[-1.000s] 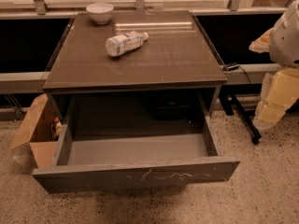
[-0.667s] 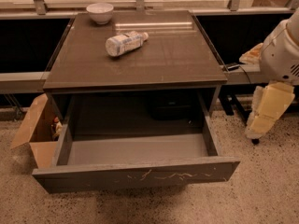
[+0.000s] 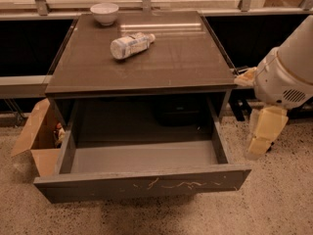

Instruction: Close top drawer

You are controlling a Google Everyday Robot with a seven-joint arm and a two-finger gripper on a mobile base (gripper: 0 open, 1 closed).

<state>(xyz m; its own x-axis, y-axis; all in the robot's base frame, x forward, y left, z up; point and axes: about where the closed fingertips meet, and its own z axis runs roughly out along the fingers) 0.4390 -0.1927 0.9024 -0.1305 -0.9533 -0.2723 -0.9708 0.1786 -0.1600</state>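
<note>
The top drawer (image 3: 142,185) of the dark grey-brown cabinet (image 3: 146,67) stands pulled far out toward me. Its flat front bears pale squiggly scratch marks, and its lighter grey inside (image 3: 144,155) holds a black object at the back right. My gripper (image 3: 262,137) hangs from the white arm (image 3: 286,75) at the right. It is beside the drawer's right side wall, a little outside it and above the floor, touching nothing.
A white bowl (image 3: 104,12) and a plastic bottle (image 3: 131,44) lying on its side are on the cabinet top. An open cardboard box (image 3: 36,141) stands on the floor against the cabinet's left side. A speckled floor lies in front.
My arm and gripper have moved left and down, closer to the drawer's right side. The drawer has not moved.
</note>
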